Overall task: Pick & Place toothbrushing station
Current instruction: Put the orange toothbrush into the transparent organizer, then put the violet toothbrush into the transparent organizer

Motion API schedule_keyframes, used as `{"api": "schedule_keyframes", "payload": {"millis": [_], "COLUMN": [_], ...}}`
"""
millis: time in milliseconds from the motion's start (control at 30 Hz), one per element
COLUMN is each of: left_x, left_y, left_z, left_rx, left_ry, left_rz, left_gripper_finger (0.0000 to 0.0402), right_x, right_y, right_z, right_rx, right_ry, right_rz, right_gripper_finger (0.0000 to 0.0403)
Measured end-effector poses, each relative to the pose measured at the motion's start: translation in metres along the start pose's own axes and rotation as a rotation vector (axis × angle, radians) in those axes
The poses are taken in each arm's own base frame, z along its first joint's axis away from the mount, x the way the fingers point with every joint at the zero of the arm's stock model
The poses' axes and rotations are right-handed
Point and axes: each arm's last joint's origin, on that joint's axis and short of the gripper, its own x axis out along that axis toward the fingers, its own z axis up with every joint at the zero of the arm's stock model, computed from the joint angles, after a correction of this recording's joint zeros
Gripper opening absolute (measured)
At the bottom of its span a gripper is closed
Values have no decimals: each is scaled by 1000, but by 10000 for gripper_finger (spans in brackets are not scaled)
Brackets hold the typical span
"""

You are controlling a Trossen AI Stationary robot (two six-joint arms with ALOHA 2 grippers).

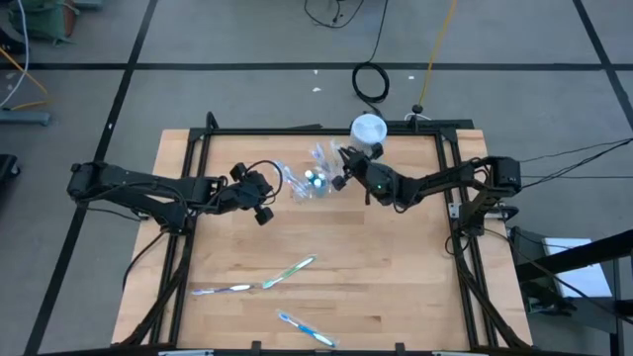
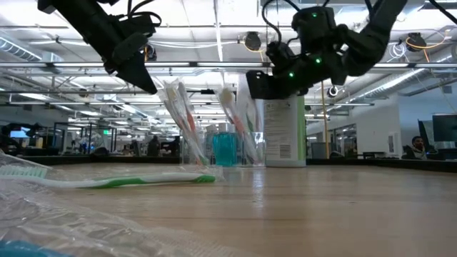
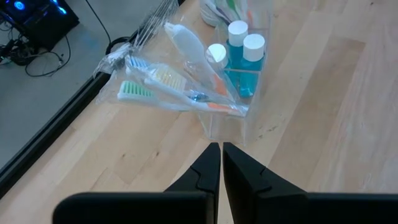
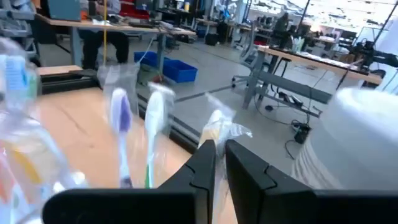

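The small clear cup (image 1: 315,184) stands on the table's far middle. It holds small blue bottles with white caps and several clear-wrapped toothbrushes (image 3: 174,87) that lean out over its rim. My left gripper (image 3: 221,151) hovers shut just left of the cup (image 3: 239,109), slanting down toward it, with nothing between its fingers. My right gripper (image 4: 219,148) sits level at the cup's far right side, above rim height, closed on a wrapped toothbrush (image 4: 219,127). My right gripper pinches a clear-wrapped toothbrush between its two fingertips. The wrapped head end (image 4: 221,124) shows just past the tips. The fingers come in level from the table's right. The fingers hide the rest of the toothbrush.
A tall white-and-green canister (image 1: 368,130) stands close behind the right gripper at the far edge. Three loose toothbrushes lie on the near half: a green one (image 1: 289,271), one to its left (image 1: 224,290), and a blue one (image 1: 307,327). Crumpled clear wrap (image 2: 64,221) lies near the front.
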Motion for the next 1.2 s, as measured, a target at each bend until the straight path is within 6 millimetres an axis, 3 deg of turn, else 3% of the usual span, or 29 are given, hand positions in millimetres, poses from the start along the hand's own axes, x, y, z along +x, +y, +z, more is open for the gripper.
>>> {"api": "schedule_keyframes", "payload": {"millis": [333, 633, 867, 1200], "left_x": [0, 0, 0, 1], "left_y": [-1, -1, -2, -5], "left_z": [3, 3, 3, 2], "left_rx": [-16, -19, -19, -9], "left_ry": [-27, -32, -20, -11], "left_rz": [-8, -10, -53, -70], "left_gripper_finger": [26, 26, 26, 26], "right_x": [-10, -16, -35, -75], "right_y": [2, 9, 14, 21], "right_z": [-13, -10, 10, 42], "right_rx": [-105, -125, -126, -101], "right_ry": [14, 3, -53, -106], "right_rz": [60, 74, 98, 216], "right_gripper_finger": [44, 119, 154, 157]}}
